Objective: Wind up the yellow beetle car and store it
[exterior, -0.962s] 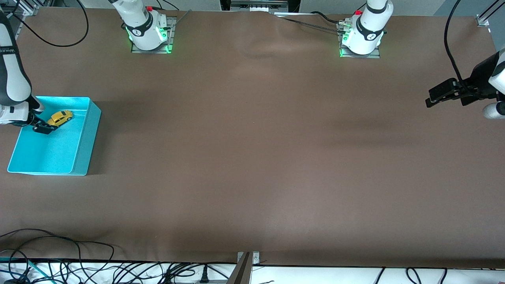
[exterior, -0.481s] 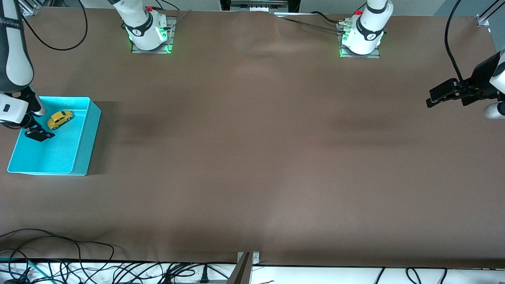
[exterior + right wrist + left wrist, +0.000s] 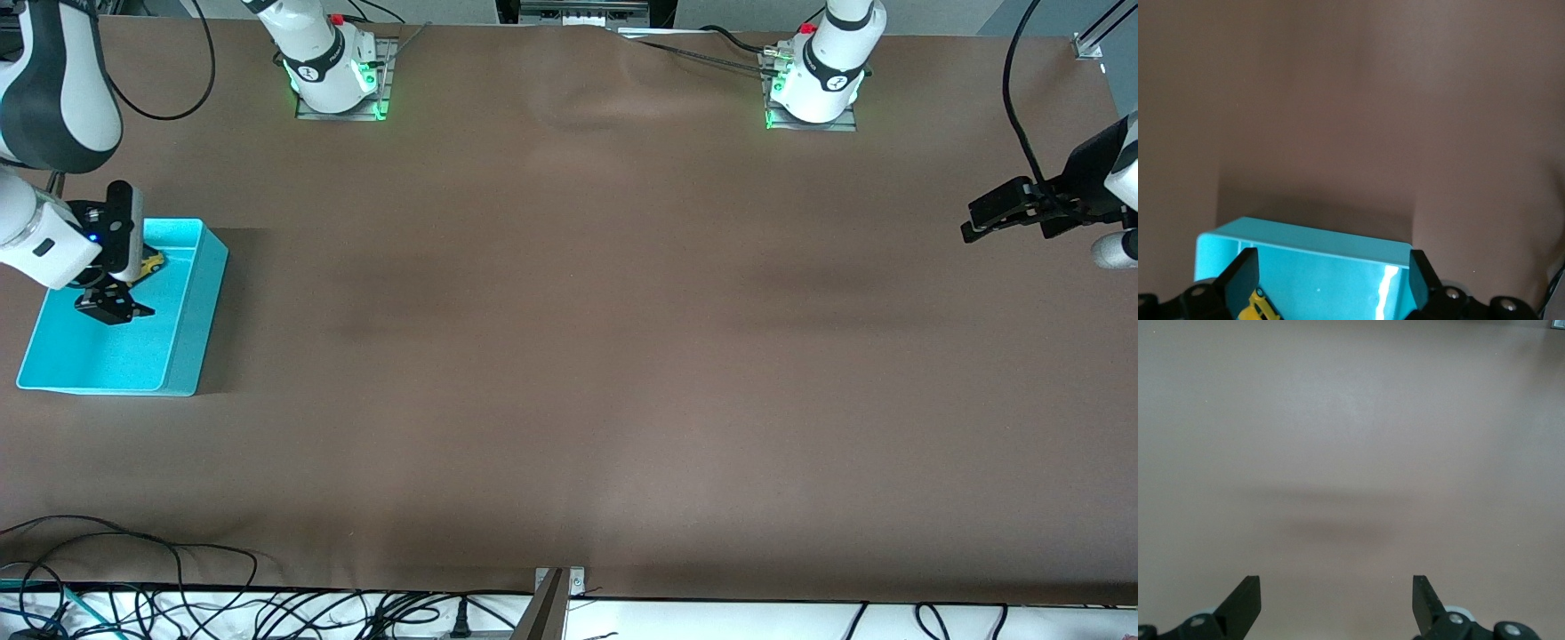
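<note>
Front view shows the turquoise bin [image 3: 191,356] at the right arm's end of the brown table [image 3: 569,356], with the right gripper [image 3: 114,308] spread wide and empty above its inside. Farther from the camera, inside the bin, the yellow beetle car [image 3: 153,262] lies mostly hidden by the wrist. Well apart from the bin, the waiting left gripper [image 3: 965,233] hangs over the table's other end, spread wide, holding nothing.

I count one yellow beetle car [image 3: 151,263] (mostly hidden under my right wrist), one turquoise bin [image 3: 191,329], and one brown table [image 3: 569,356]. Of my own I count two grippers: the right gripper [image 3: 111,307] and the left gripper [image 3: 973,222], with two bases along the table's edge.
</note>
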{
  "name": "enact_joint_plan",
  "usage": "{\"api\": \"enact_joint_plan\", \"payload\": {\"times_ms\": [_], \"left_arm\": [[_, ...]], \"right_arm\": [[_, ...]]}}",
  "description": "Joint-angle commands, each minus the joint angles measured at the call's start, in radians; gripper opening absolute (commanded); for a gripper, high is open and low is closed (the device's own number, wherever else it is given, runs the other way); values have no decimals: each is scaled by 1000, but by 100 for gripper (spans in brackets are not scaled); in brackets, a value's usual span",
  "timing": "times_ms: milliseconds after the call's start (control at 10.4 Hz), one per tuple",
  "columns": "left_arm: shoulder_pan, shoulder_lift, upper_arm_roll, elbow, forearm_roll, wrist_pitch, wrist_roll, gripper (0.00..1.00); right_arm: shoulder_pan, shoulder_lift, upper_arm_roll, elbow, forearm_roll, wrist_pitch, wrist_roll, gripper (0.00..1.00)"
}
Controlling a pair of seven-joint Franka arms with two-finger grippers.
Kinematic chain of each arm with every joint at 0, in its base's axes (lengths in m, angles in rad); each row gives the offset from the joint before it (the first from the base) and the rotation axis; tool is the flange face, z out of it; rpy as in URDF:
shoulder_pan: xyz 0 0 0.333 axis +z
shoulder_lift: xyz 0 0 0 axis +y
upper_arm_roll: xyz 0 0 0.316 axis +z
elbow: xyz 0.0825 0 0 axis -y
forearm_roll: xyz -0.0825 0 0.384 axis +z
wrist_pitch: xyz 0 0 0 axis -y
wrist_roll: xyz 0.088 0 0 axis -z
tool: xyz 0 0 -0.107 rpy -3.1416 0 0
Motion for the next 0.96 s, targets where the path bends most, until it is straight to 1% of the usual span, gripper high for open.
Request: {"api": "enact_joint_plan", "payload": {"times_ms": [0,192,385,481,673,769,865], "left_arm": [[3,-4,3,7,-33,-15,18,100],[3,-4,3,7,-33,-15,18,100],[3,-4,3,7,-31,-15,18,100],[3,-4,3,7,-31,-15,18,100],[3,-4,3,7,-31,-15,18,100],[3,-4,3,7,-31,-15,18,100],[3,-4,3,7,-31,-15,18,100]], "right_arm": [[14,103,-9,155,-1,-106,59,100],[15,139,-9,211,8,-140,59,100],[15,164,-9,242,16,-151,61,100],[21,159,-12,242,20,-148,81,100],[40,129,-9,237,28,-150,238,100],[58,75,-9,213,31,-148,337,100],[70,52,-8,202,27,-151,499,100]]}}
